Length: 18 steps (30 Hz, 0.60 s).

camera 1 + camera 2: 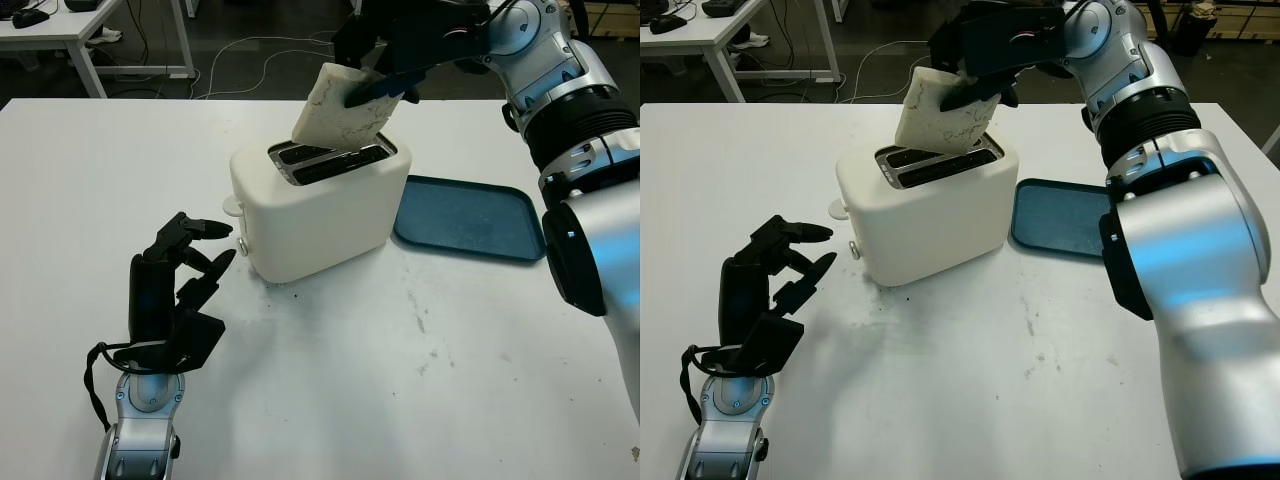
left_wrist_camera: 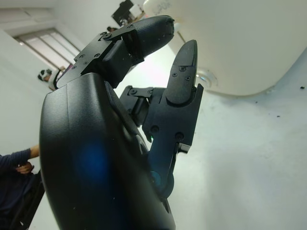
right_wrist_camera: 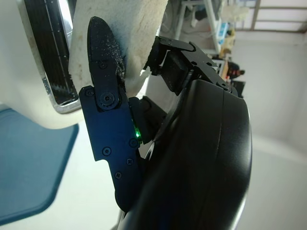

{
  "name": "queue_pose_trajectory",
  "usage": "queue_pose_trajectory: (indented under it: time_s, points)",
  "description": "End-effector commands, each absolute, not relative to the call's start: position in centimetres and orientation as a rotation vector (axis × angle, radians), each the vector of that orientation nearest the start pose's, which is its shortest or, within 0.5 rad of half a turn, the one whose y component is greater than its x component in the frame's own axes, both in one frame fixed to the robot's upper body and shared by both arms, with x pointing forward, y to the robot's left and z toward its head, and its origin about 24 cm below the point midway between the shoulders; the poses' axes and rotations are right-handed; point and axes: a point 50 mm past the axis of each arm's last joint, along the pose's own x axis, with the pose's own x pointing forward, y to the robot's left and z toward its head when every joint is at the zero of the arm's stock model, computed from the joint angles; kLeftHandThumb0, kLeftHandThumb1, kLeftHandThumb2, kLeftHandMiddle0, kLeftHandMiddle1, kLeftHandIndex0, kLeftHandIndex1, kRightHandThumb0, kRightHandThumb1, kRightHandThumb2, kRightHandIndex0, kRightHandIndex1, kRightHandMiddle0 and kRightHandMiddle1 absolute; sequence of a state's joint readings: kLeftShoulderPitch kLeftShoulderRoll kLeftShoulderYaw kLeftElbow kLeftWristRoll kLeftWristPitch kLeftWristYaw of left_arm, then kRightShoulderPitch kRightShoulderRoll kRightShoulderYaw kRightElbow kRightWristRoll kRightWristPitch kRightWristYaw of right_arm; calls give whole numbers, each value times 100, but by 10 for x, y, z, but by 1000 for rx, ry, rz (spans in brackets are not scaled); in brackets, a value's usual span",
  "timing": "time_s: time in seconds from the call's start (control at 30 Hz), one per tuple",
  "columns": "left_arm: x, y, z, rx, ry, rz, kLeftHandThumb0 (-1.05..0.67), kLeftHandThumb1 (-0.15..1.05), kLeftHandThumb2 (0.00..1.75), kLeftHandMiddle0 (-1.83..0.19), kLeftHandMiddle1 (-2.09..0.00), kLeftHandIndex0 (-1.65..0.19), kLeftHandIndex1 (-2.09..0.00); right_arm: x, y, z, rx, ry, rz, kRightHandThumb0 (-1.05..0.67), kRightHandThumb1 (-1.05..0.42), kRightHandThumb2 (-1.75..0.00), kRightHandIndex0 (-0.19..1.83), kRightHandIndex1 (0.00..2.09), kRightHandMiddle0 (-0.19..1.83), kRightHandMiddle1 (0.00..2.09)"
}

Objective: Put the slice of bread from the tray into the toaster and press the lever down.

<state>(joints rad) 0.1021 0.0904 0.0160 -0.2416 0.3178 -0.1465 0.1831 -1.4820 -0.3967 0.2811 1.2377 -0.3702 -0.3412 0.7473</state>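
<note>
A cream toaster [image 1: 320,210] stands mid-table, its two slots [image 1: 332,160] facing up. Its lever [image 1: 232,206] sticks out of the left end, in the raised position. My right hand [image 1: 385,75] is shut on a slice of bread [image 1: 335,105] and holds it tilted just above the slots, with the lower corner at the slot opening. In the right wrist view a finger [image 3: 108,96] presses the bread [image 3: 129,28] beside the slot [image 3: 48,52]. The blue tray [image 1: 470,218] lies to the toaster's right. My left hand [image 1: 180,280] is nearly closed, low at the front left, near the lever end.
A white desk [image 1: 60,30] with cables on the floor stands beyond the table's far edge. A person's sleeve [image 2: 12,163] shows in the left wrist view. Small dark crumbs [image 1: 420,320] dot the table in front of the toaster.
</note>
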Motion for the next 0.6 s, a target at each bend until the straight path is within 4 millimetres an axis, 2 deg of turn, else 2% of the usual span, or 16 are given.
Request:
queue_pose_trajectory:
  time_s: [0.0, 0.3, 0.47, 0.57]
  points:
    - [229, 173, 96, 391, -332, 202, -23, 92, 15, -62, -163, -58, -98, 411, -119, 300, -1092, -201, 747, -59, -92, -25, 117, 175, 102, 175]
    - [229, 173, 95, 390, -335, 203, -21, 92, 15, -61, -163, -59, -97, 406, -126, 313, -1052, -273, 759, -56, -92, -29, 112, 175, 95, 175]
    - [228, 173, 95, 384, -333, 205, -21, 92, 15, -61, -164, -59, -97, 408, -124, 303, -1023, -223, 795, -55, -92, -24, 114, 175, 97, 175]
    - [228, 174, 95, 385, -333, 204, -22, 92, 16, -60, -164, -59, -97, 410, -121, 293, -1088, -190, 786, -62, -92, -22, 116, 175, 101, 175]
